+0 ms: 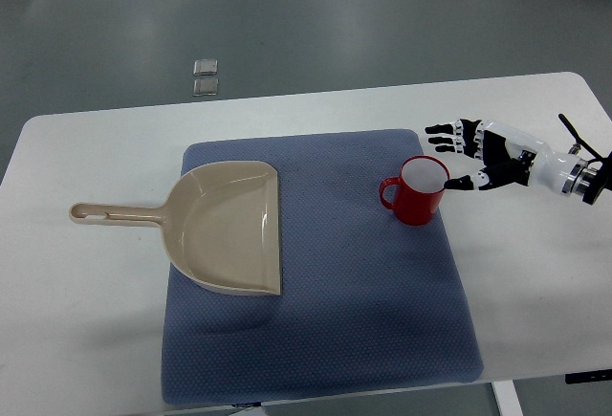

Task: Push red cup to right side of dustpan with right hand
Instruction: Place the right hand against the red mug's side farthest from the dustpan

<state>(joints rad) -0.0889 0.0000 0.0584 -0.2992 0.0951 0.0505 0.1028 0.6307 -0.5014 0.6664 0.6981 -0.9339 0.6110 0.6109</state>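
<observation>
Reaching beside red cup, right robot hand fingers spread, thumb possibly touching; forearm cut off.

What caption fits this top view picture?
Right hand open beside the red cup, right of the dustpan.

Bright, even overhead light, sharp focus throughout, with soft glare on the floor and faint shadows.

Upright red cup right of dustpan
</observation>
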